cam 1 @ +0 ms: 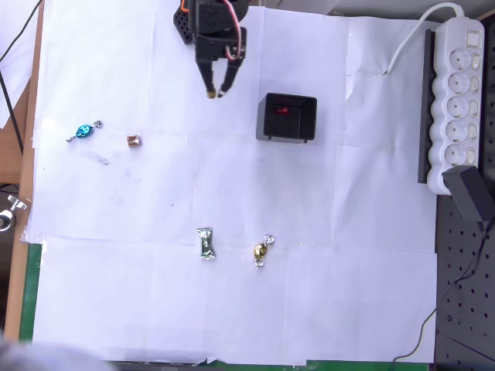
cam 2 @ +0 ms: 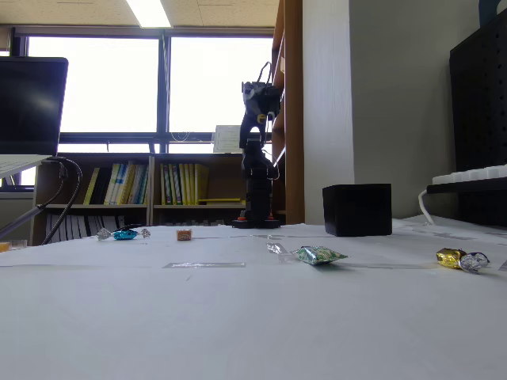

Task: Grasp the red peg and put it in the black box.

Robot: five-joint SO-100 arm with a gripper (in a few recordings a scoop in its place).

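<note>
Peg [cam 1: 282,110] inside box [cam 1: 288,136]; four candies [cam 1: 206,243]

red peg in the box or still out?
In. Overhead view shows the red peg lying in the hollow of the black box; the gripper is beside it, apart.

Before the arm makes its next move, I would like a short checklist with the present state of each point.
1. Red peg inside the black box: ok, a small red piece lies in the hollow in the overhead view.
2. End effector empty: ok, nothing between the fingertips.
3. End effector apart from the box: ok, it is left of it in the overhead view.
4. Fingers open or shut: tips close together, cannot tell.
5. Candies away from the box: ok, the brown candy, blue candy, green candy and gold candy lie apart.
</note>
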